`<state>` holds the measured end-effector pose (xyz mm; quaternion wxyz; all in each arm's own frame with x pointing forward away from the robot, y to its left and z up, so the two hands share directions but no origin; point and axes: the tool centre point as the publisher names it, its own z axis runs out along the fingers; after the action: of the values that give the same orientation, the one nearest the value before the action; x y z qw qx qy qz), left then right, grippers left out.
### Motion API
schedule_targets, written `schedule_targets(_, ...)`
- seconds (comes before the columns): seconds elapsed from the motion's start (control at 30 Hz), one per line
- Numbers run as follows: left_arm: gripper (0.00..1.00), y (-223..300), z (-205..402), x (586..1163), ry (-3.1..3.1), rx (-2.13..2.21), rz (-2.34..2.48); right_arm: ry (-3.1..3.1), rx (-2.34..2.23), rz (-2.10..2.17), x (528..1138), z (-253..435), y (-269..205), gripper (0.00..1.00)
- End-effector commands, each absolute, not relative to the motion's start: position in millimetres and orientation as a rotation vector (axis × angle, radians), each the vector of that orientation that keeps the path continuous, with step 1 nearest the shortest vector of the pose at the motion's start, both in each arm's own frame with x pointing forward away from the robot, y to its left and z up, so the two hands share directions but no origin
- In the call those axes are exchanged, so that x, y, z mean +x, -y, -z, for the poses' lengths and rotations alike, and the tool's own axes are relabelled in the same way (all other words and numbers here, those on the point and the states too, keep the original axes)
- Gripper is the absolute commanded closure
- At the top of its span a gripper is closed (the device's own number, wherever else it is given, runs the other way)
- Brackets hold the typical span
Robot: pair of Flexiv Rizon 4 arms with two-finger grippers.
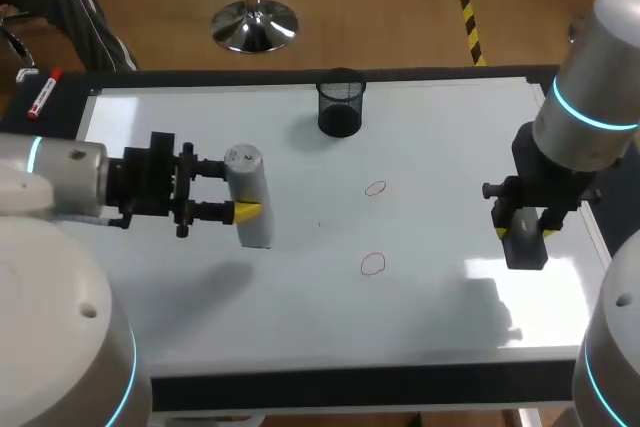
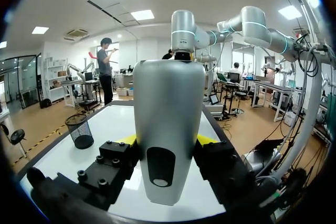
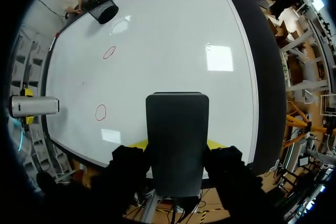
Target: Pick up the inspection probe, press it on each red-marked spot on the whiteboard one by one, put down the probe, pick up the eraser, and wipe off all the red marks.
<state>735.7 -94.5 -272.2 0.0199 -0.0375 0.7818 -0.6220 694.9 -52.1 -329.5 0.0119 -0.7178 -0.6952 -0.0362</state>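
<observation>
Both grippers are carrying tools. The left gripper (image 1: pixel 236 189) is pinching the probe (image 1: pixel 254 197) over the left of the board (image 1: pixel 300 317), seemingly clear of the surface, though height is hard to judge from above. Pressed off-axis, the probe could be twisting in that narrow grip, smearing ink, or missing the small far mark (image 1: pixel 375 188) and near mark (image 1: pixel 372 264) mid-board. The right gripper (image 1: pixel 522 232) is clamping the eraser (image 1: pixel 526 250) near the right edge; coming in early, it risks wiping unprobed marks or meeting the other arm.
</observation>
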Motion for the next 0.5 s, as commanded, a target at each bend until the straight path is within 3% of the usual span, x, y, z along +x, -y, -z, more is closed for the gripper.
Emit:
schedule_targets(0.03,1.0,108.9,277.5,733.8,-2.415,-0.12,1.932,2.167,-2.235,0.116,694.9,329.1,53.2,1.0)
schedule_targets(0.5,1.0,150.1,283.8,741.2,-2.419,-0.07,1.964,2.167,-2.235,0.116,694.9,329.1,53.2,1.0)
